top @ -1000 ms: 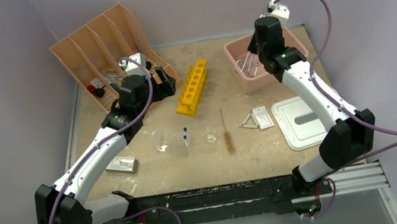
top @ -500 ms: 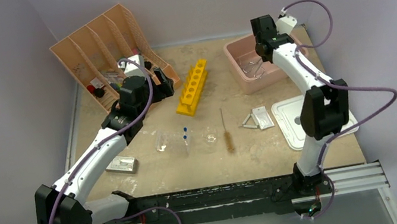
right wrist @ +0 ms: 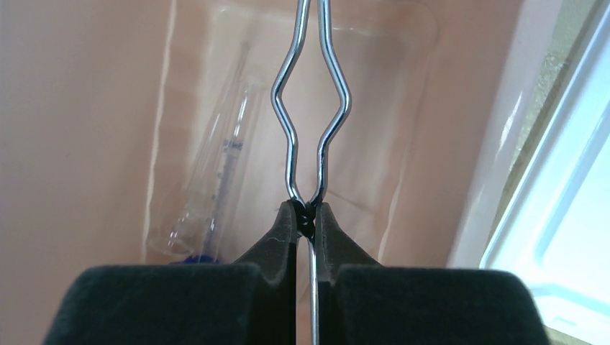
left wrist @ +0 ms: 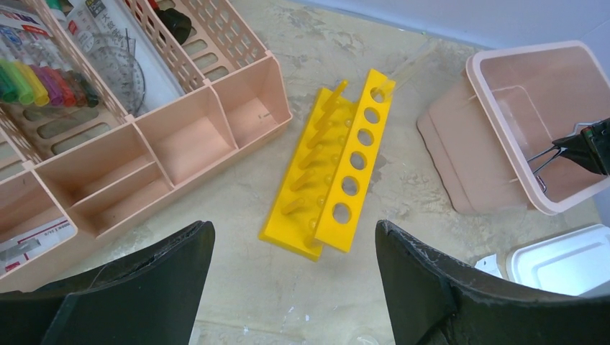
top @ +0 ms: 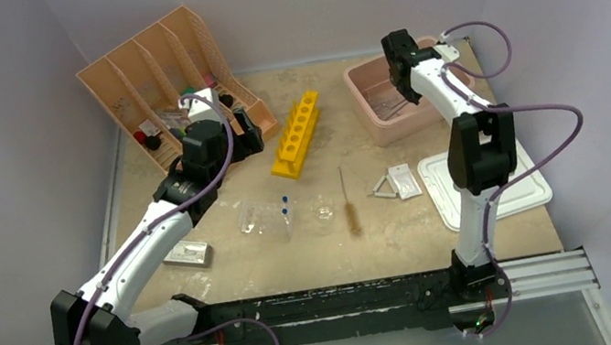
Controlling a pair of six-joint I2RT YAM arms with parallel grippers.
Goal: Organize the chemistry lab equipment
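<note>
We note: peach organizer (top: 145,61) at back left of table (top: 252,264), markers (left wrist: 43,79) in one slot; pink tub (top: 393,133) at back right; white lid (top: 529,191) flat before it.

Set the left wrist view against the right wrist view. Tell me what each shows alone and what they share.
Left wrist only: the yellow tube rack, the peach organizer with markers in it, and the open left gripper. Right wrist only: a clear pipette lying on the tub floor. Both: the pink tub, the white lid beside it, and the metal tongs pinched in the shut right gripper inside the tub.
</note>
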